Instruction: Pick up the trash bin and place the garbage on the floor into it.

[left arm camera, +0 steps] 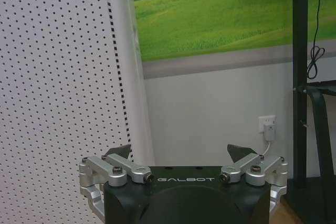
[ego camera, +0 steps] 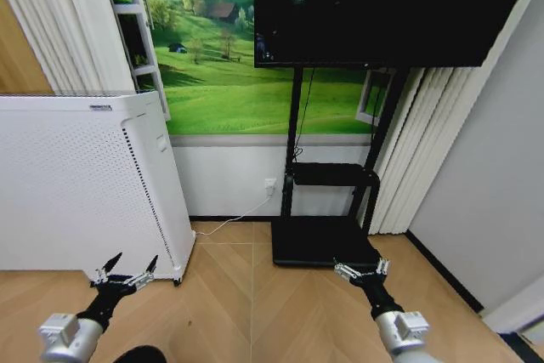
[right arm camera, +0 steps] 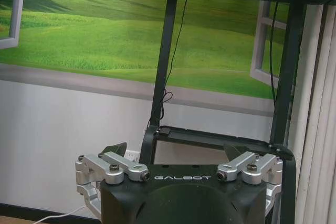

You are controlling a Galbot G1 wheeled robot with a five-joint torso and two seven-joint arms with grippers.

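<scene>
The floor of tan chevron planks lies in front of me in the head view. The trash bin and the garbage are out of view. My left gripper hangs open low on the left, close to the front corner of a white appliance, with nothing between its fingers. In the left wrist view the left gripper faces that appliance and the wall. My right gripper is open and empty low on the right, over the edge of a black stand base. The right wrist view has the right gripper facing the stand.
A tall white perforated appliance on wheels stands at the left. A black TV stand with a screen stands against the landscape-mural wall. A white cable runs to a wall socket. Curtains and a grey wall close off the right. A dark rounded shape sits at the bottom edge.
</scene>
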